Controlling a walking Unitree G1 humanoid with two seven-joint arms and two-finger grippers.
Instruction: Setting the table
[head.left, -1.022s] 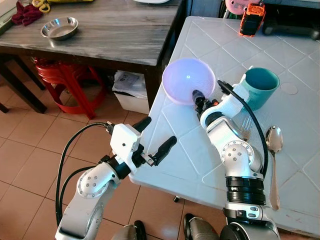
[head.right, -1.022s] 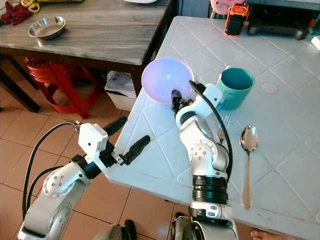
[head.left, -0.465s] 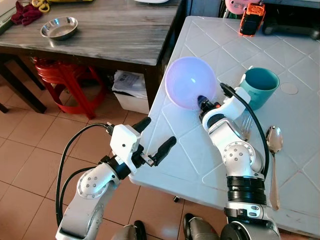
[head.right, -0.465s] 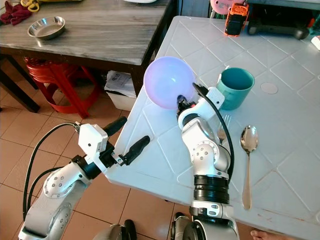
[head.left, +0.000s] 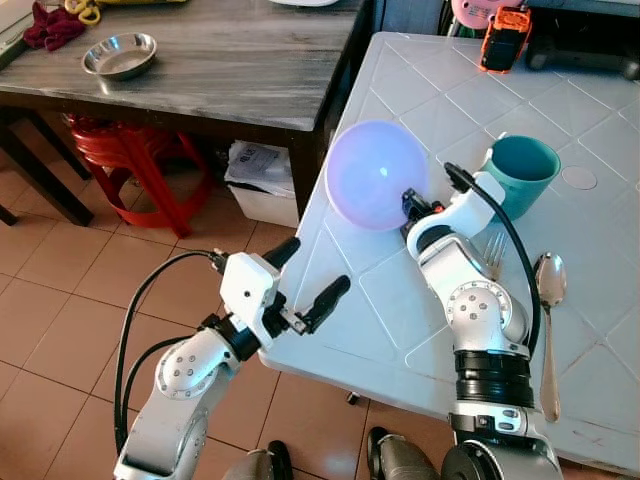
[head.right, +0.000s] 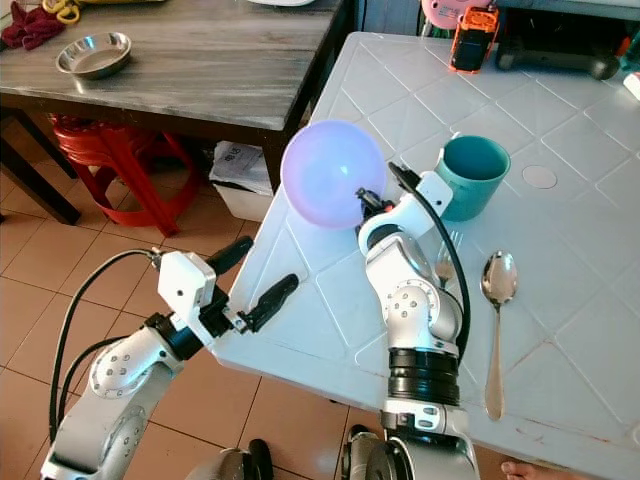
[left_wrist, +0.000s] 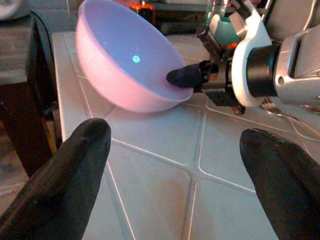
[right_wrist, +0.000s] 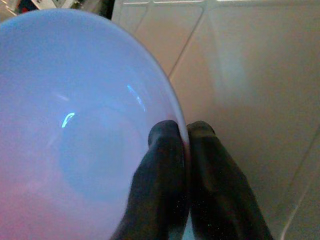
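A pale lilac bowl (head.left: 376, 175) tilts above the white table (head.left: 600, 130), near its edge, its rim pinched between the clamped fingers of the right gripper (right_wrist: 186, 142). The left gripper (head.left: 308, 275), fingers spread and empty, hovers beside the table's edge below the glossy, translucent bowl.

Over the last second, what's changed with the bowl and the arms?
The right pincer, shut on the rim of the purple bowl, has tipped it: the opening faced up toward the camera, and it now faces the camera more squarely, the inside showing. The left pincer stays open by the white table's edge. The teal cup, fork and spoon haven't moved.
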